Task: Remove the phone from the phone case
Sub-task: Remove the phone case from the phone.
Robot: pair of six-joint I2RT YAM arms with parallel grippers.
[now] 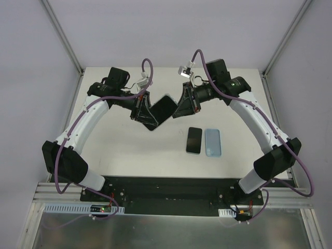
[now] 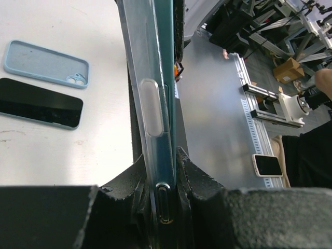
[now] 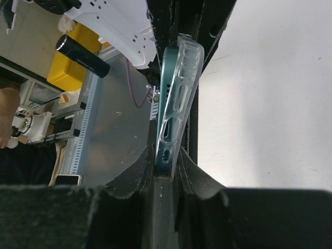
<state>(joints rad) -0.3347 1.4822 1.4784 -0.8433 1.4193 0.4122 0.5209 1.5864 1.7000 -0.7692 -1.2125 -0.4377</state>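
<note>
Jaws of the left gripper [image 2: 165, 181] are closed tight on one short end of the phone [image 2: 169, 72], one pad on each flat face. In the left wrist view the phone shows edge-on: a teal metal side with a clear phone case [image 2: 148, 104] wrapped over it, and a long moulded button bump on the case's side wall. The right gripper [image 3: 165, 174] is clamped the same way on the opposite end. From its wrist camera the transparent case, with oval cut-outs along its edge, stands a little off the teal body near the far corner, while lower down it sits flush against it.

From above, the two grippers face each other with the dark-screened phone tilted between them, held up off the white table [image 1: 124, 150] near its middle. On the table, nearer the right arm's base, a second phone [image 1: 194, 140] with a black screen lies flat just beside an empty light-blue case [image 1: 212, 142].
</note>
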